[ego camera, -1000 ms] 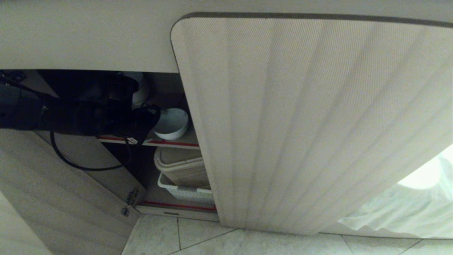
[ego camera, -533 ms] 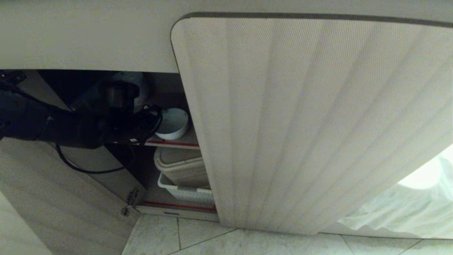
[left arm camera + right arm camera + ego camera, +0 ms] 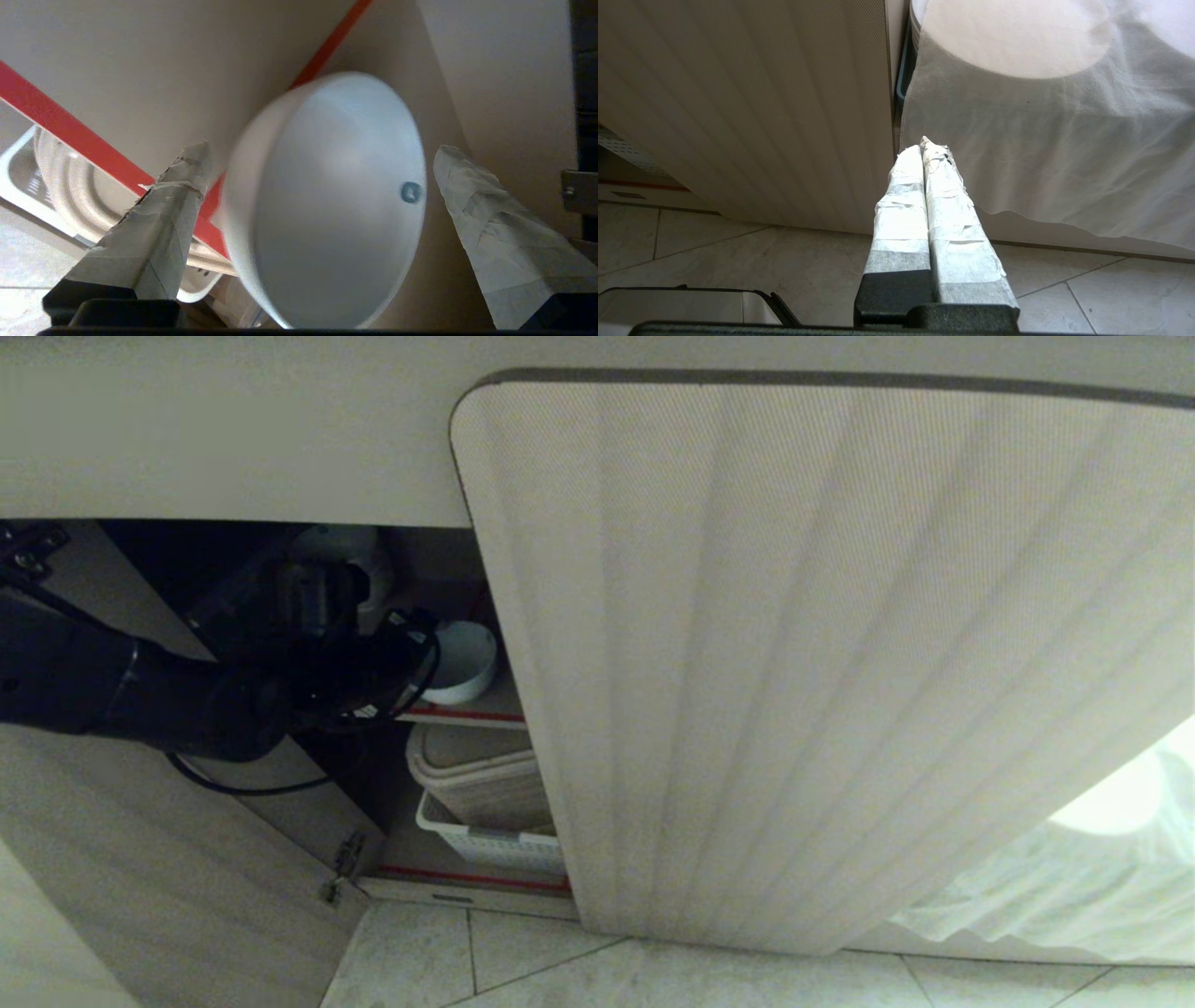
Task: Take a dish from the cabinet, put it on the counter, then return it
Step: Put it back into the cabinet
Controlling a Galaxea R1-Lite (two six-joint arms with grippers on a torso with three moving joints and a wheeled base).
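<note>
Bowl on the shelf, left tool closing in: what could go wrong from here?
1. The bowl sits near the shelf's red edge; a nudge from the open left tool might tip it off.
2. Its fingers straddle the wide rim, so the grip may slip.
3. The door stands close beside the arm.

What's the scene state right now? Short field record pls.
dish: white bowl on the upper cabinet shelf, between the open fingers, not gripped
left gripper: open, inside the cabinet, straddling the bowl
right gripper: shut, idle, outside by the closed fluted door
lower shelf: white perforated basket holding beige lidded container
left door: open
</note>
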